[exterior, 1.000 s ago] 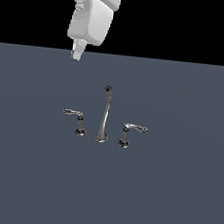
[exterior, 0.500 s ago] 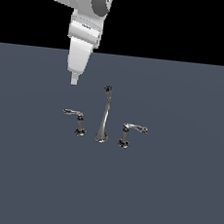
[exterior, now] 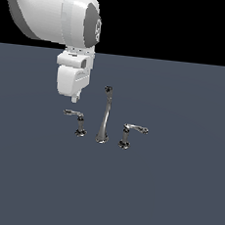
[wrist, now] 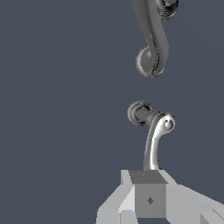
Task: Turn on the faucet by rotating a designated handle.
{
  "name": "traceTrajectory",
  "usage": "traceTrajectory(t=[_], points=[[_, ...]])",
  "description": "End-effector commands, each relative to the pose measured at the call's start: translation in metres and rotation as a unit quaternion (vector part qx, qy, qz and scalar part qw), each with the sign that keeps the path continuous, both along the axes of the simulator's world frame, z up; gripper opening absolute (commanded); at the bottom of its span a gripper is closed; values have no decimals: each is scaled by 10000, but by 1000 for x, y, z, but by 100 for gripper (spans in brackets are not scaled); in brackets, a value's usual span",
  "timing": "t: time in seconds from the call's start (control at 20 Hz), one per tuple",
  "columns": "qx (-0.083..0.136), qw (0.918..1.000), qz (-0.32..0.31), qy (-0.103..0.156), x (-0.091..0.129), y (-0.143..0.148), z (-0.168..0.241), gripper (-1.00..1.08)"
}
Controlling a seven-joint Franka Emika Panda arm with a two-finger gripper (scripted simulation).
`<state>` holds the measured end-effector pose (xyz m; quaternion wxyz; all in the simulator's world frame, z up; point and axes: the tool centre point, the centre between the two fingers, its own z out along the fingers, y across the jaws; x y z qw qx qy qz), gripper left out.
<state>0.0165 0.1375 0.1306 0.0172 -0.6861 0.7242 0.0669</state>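
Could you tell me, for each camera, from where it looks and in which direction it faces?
Exterior view: off the arm, looking slightly down at the faucet on the grey surface; the white arm and gripper show above the handle.
Wrist view: on the wrist, looking down past the fingertips at the handle and the spout.
Shared: the handle, the spout and the gripper appear in both.

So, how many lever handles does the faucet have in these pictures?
2. The handle stands on the exterior view's left of the spout, under the gripper; the twin handle stands on the spout's right. None seems hidden.
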Motion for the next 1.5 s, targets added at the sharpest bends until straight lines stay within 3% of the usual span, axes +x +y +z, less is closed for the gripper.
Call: traceTrajectory(t=[0.0,0.55,0.95,1.45], points=[[-173,9994,-291,-50,5,1,-13,-100],[-602,9933,-957,-251,17,2,-43,-100],[-632,9926,-999,-269,18,2,-45,-100],[-633,9926,-1002,-270,-12,27,-45,-100]])
